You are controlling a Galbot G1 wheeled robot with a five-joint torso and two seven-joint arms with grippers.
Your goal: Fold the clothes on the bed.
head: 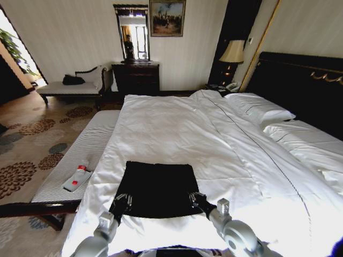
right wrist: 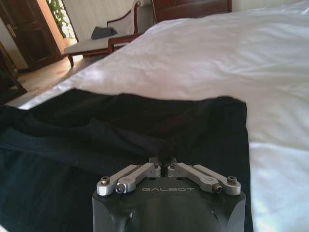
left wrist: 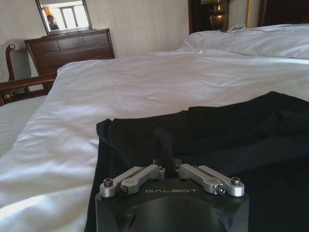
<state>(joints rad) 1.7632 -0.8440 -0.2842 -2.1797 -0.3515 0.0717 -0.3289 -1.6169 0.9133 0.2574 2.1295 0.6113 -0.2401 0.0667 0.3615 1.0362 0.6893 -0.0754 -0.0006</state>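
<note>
Near the foot of the bed: the black T-shirt [head: 156, 188] lies flat on the white duvet [head: 177, 134], already a rough rectangle, its near edge close to the mattress edge.
How it will handle: light, limp cotton by the look of it, likely to sag and drag when lifted and to slide a little on the smooth duvet (a judgement, not something seen).
Layers: the wrist views show a doubled band of cloth across the shirt [left wrist: 203, 130], [right wrist: 120, 130], so it looks partly folded.
Left gripper [head: 124, 200]: low on the shirt's near left corner; from its own wrist [left wrist: 166, 162] the fingers sit pressed together with a dark strip of cloth between them, so it appears to pinch the shirt.
Right gripper [head: 196, 198]: at the near right corner, fingers drawn together on the cloth [right wrist: 162, 159], pinching it as well by the look of it.
Where to hold: the two near corners, one per gripper, seem the best purchase for carrying this edge over evenly.
Edges: bare duvet frames the shirt on its left, far and right sides; the bed's left edge is near the left gripper.
Open room: a wide stretch of duvet runs on toward the pillows [head: 260, 110], with nothing lying on it.
Beside the bed: a striped bench [head: 80, 155] with a small bottle [head: 76, 178] lies off the left edge, well apart from the shirt.
</note>
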